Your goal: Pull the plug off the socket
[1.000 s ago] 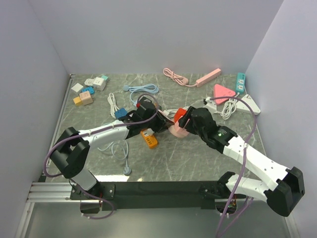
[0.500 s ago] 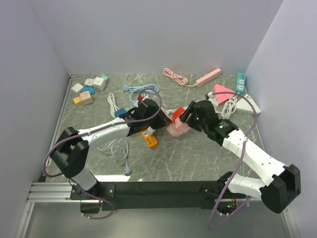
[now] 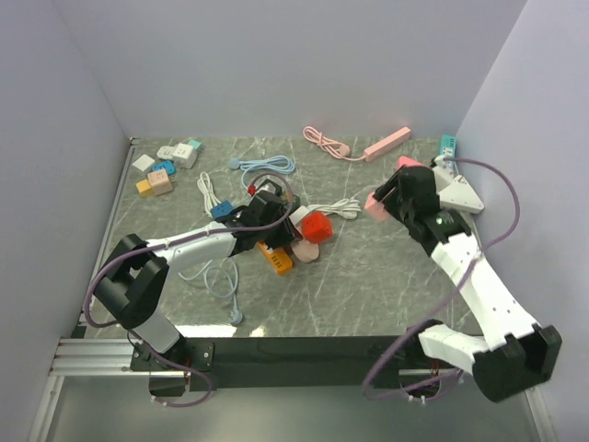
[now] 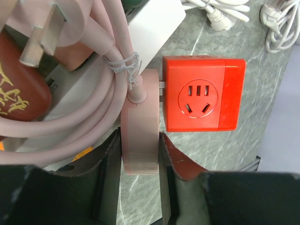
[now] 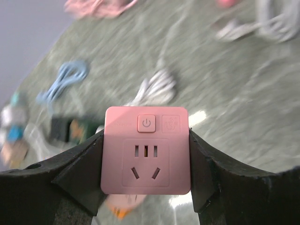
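Grey marbled counter (image 3: 368, 276), pale walls on three sides; stock as follows.

1. Red cube socket (image 4: 204, 101), hanging above mid-counter. A flat pink plug (image 4: 139, 140) sits against its side. A sliver of metal pin shows at the joint, so the plug looks part-way out, not free.
2. Left fingers (image 4: 108, 164), narrow, clamped on the flat plug's two faces.
3. Pink cube socket (image 5: 146, 150), held between the right fingers (image 5: 79, 171) at medium spread. It is raised off the counter, well to the right of the red cube. The right wrist view is blurred, so its back face cannot be judged.

Handling note: only the plug holds up the red cube. A straight pull along the pins, with the cube braced, probably serves better than a twist. The right fingers would first need to set down their load.

Surrounds: coiled pink cable (image 4: 70, 117) and a white block (image 4: 154, 23) crowd the left fingers, with an orange strip (image 3: 276, 259) just beside. White cords (image 3: 342, 210), a blue cable (image 3: 264, 166), small adapters (image 3: 166, 168) and a pink strip (image 3: 386, 143) lie farther off.
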Controlling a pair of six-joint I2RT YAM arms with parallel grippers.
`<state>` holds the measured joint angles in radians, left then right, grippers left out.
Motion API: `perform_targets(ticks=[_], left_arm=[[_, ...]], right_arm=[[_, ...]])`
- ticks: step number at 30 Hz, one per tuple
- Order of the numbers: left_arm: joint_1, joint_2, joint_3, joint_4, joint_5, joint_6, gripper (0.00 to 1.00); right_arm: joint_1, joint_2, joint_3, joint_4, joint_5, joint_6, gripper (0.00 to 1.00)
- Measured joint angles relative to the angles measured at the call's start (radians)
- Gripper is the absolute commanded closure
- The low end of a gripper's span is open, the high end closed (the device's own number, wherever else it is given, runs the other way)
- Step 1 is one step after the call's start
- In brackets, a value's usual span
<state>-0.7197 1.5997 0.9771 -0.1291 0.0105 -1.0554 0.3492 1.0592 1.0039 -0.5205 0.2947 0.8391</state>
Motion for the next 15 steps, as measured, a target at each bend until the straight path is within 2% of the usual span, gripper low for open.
perform_targets(ticks=[4, 9, 15], left_arm=[[0.003, -0.011, 0.0, -0.008, 0.035, -0.001, 1.0], [0.009, -0.033, -0.016, -0.003, 0.099, -0.002, 1.0], [0.009, -0.045, -0.027, 0.013, 0.163, 0.015, 1.0]], right_arm=[[-0.134, 0.164, 0.15, -0.066, 0.052, -0.007, 1.0], [-0.269, 0.395, 0.309, -0.037, 0.046, -0.05, 1.0], [-0.277, 0.47, 0.327, 0.052, -0.141, -0.137, 1.0]])
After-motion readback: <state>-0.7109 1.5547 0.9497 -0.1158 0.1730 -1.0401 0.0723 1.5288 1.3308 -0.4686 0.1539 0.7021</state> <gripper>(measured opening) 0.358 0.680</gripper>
